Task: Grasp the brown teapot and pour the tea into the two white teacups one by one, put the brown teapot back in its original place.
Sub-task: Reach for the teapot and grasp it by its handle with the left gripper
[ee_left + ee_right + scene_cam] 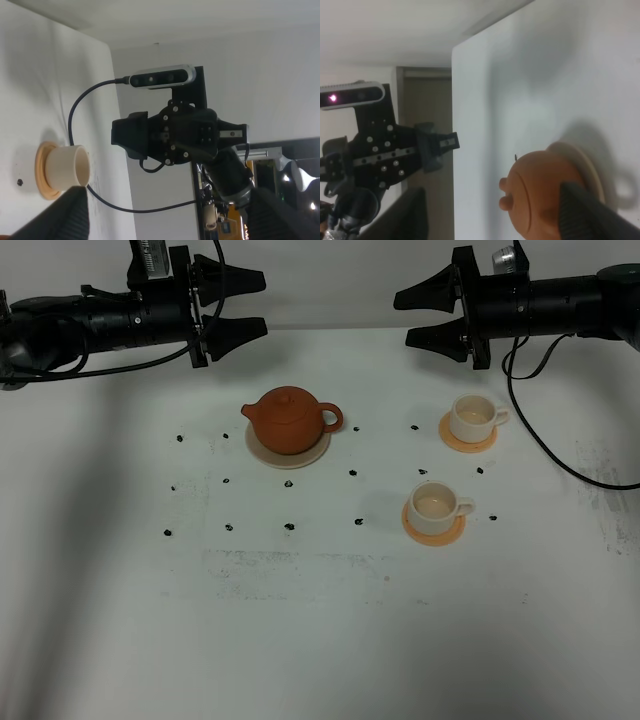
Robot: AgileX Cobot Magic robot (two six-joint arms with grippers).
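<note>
The brown teapot point(290, 420) stands upright with its lid on, on the cream saucer point(290, 457) left of the table's middle. Two white teacups stand to its right, each on an orange coaster: the far one point(474, 418) and the near one point(437, 505). Their insides look pale and no dark tea shows. My left gripper point(243, 306) hovers open and empty, high behind the teapot. My right gripper point(418, 315) hovers open and empty behind the far cup. The right wrist view shows the teapot point(542, 197) at the lower right. The left wrist view shows one cup point(67, 167).
Several small black marks point(228, 481) dot the white table around the teapot and cups. A black cable point(545, 445) hangs from the right arm onto the table's right side. The table's far edge lies just behind both grippers.
</note>
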